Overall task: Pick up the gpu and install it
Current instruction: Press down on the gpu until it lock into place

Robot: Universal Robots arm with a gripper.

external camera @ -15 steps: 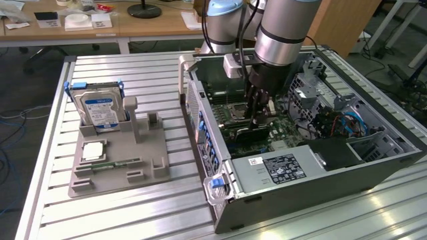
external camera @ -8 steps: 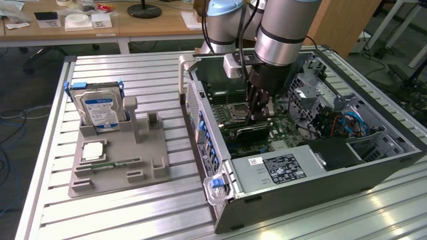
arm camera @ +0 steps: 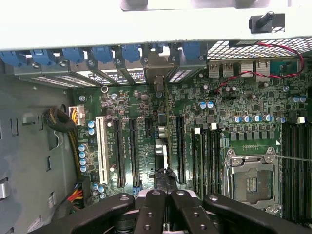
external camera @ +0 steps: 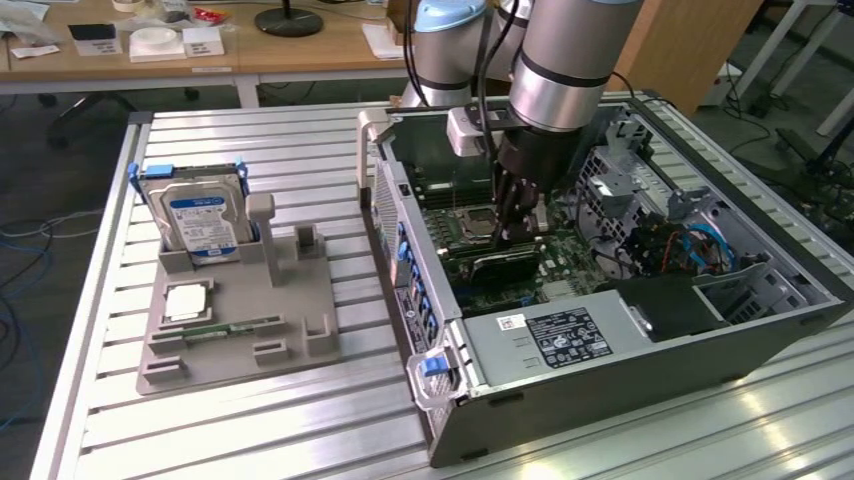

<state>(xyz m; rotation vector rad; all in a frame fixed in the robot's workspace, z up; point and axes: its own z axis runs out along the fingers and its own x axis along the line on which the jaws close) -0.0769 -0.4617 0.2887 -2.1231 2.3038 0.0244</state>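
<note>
- The arm reaches straight down into the open computer case point(external camera: 747, 330), which lies on its side on the slatted metal table point(external camera: 267, 420).
- The gripper point(external camera: 514, 232) hangs over the motherboard point(external camera: 461, 215), at about 3 o'clock from the empty processor socket point(external camera: 477, 222) in the exterior view.
- Its fingers point(arm camera: 165, 204) are drawn together and pinch the top edge of the gpu point(external camera: 505, 264), a dark card standing on edge right beneath them.
- In the wrist view the gpu point(arm camera: 163, 151) shows as a thin edge running among the long black expansion slots point(arm camera: 125, 153), with its silver bracket point(arm camera: 155, 78) up against the case's rear wall under the blue slot clips point(arm camera: 97, 54).
- Whether the card is fully seated in its slot I cannot tell.
- The power supply point(external camera: 561, 335) sits at about 5 o'clock from the gripper, near the case's near end.
- Well apart, toward the exterior view's left, a grey holder tray point(external camera: 240, 345) stands on the table.
- A silver, blue-labelled hard drive point(external camera: 200, 220) stands upright at the tray's 12 o'clock end.
- A narrow green RAM stick point(external camera: 234, 327) lies flat in the tray, with a square chip point(external camera: 188, 300) beside it.
</note>
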